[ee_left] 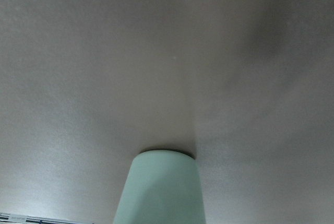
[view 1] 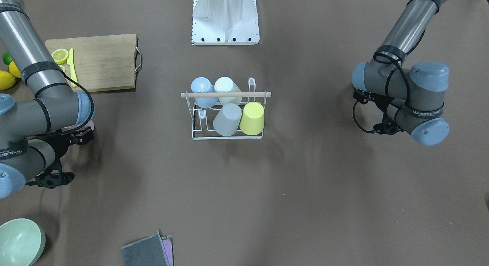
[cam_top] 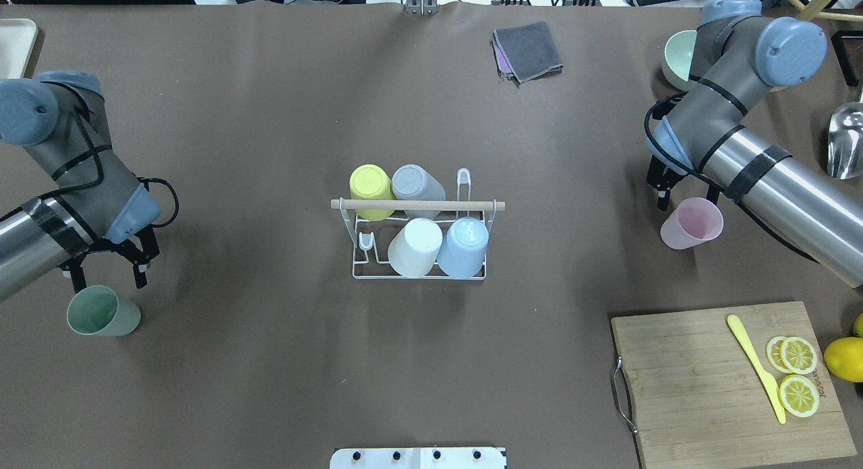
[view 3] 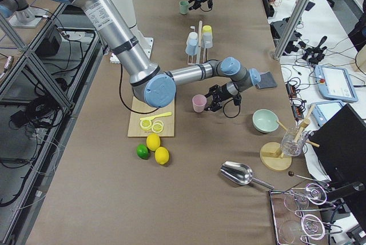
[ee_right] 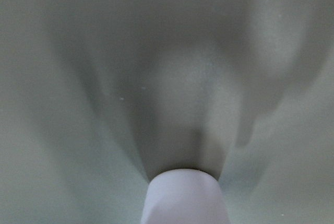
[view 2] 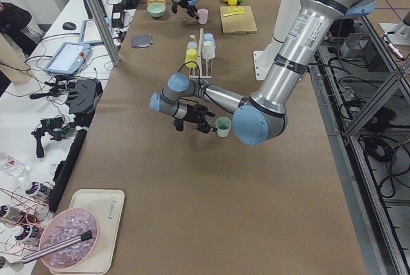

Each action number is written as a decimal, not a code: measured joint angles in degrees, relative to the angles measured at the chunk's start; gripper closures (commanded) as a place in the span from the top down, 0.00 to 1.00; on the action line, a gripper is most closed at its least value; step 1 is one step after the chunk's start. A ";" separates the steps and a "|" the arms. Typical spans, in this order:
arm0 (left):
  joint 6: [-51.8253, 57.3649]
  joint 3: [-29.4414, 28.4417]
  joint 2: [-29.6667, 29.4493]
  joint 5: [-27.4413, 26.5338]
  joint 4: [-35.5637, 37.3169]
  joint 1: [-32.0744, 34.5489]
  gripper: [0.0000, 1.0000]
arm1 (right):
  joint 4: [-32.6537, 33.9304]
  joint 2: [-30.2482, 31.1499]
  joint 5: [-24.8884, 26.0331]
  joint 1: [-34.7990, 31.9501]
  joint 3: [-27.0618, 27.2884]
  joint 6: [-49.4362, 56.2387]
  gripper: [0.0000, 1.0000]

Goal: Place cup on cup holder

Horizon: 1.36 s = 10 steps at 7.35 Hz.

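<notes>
The white wire cup holder (cam_top: 357, 253) with a wooden rod (cam_top: 418, 205) stands mid-table and holds a yellow (cam_top: 370, 186), a grey (cam_top: 413, 184), a white (cam_top: 414, 246) and a blue cup (cam_top: 465, 245), all upside down. It also shows in the front-facing view (view 1: 196, 120). A green cup (cam_top: 102, 312) stands upright at the left. My left gripper (cam_top: 106, 280) is open just behind it, fingers apart. A pink cup (cam_top: 692, 224) stands upright at the right. My right gripper (cam_top: 684, 198) is open just behind it. Each wrist view shows its cup (ee_left: 162, 190) (ee_right: 182, 198) close below.
A wooden cutting board (cam_top: 688, 374) with lemon slices (cam_top: 797, 354) and a yellow knife (cam_top: 755, 364) lies near right. A lemon (cam_top: 843, 358), metal scoop (cam_top: 846, 142), green bowl (cam_top: 676, 59) and grey cloth (cam_top: 529, 50) lie around the right and far side.
</notes>
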<state>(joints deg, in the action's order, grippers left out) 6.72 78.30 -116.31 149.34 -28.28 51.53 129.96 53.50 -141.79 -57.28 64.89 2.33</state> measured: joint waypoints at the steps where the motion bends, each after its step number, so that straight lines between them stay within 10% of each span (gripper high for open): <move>1: 0.59 0.92 1.20 0.04 0.42 -0.63 0.97 | -0.01 -0.03 0.04 -0.02 -0.93 0.54 0.91; 7: 0.66 1.27 3.04 0.31 -3.16 -2.14 0.97 | -0.22 -1.07 -0.58 -0.03 -5.18 2.40 0.91; 8: 0.48 0.99 2.95 0.54 -3.99 -2.24 0.73 | -0.23 -1.31 -0.68 0.01 -5.58 2.36 0.91; 10: 0.37 0.68 3.21 0.71 -4.15 -2.46 0.71 | -0.10 -1.50 -0.89 0.17 -5.80 2.33 0.91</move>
<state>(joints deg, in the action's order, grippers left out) 7.09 78.97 -113.09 150.05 -32.44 49.06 129.86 52.00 -142.67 -57.11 59.10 4.66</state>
